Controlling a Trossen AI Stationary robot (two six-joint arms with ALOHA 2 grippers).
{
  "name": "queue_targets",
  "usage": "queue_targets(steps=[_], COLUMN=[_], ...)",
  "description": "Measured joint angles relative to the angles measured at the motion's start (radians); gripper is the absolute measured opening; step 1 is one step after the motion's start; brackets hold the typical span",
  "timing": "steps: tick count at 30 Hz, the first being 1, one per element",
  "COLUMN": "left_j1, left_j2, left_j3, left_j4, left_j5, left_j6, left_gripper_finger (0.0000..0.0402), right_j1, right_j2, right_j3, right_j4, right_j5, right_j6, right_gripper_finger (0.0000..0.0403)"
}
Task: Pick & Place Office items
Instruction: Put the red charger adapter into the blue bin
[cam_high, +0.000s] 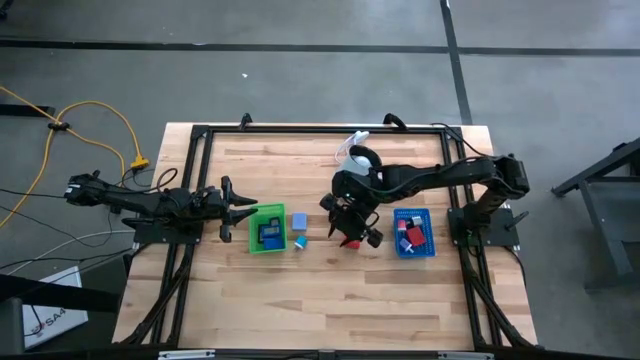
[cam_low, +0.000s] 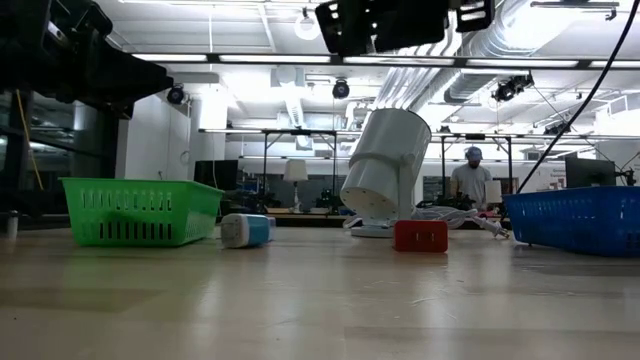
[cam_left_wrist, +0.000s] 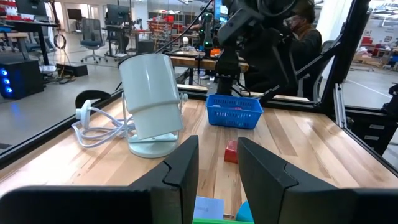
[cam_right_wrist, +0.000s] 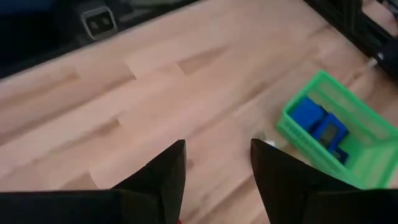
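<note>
1. A red block (cam_high: 352, 243) lies on the table between the green tray (cam_high: 266, 229) and the blue tray (cam_high: 413, 232), directly beneath the right gripper (cam_high: 356, 226), the nearer arm by far
2. The block's long axis cannot be told
3. The right gripper's fingers stand partly apart, holding nothing
4. The left gripper (cam_high: 238, 203) waits beside the green tray, fingers narrowly apart, empty

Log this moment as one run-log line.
left gripper: open, empty, beside green tray | right gripper: open, empty, above red block | blue tray: holds items
</note>
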Motion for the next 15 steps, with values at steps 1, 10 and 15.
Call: queue_targets(steps=[1, 10, 15], left_j1=[0.000, 0.000, 0.000], left_j2=[0.000, 0.000, 0.000], left_j3=[0.000, 0.000, 0.000], left_j4=[0.000, 0.000, 0.000], left_j5=[0.000, 0.000, 0.000], left_j6=[0.000, 0.000, 0.000], left_gripper_finger=[0.0103, 0.0103, 0.0103], right_j1=[0.000, 0.001, 0.001], right_j2=[0.000, 0.000, -0.001], right_j3=[0.000, 0.000, 0.000], right_j4=[-0.004, -0.004, 0.003], right_j5=[0.015, 0.090, 0.091], right_j6=[0.000, 0.103, 0.153], right_gripper_finger=[0.0166, 0.0166, 0.0166])
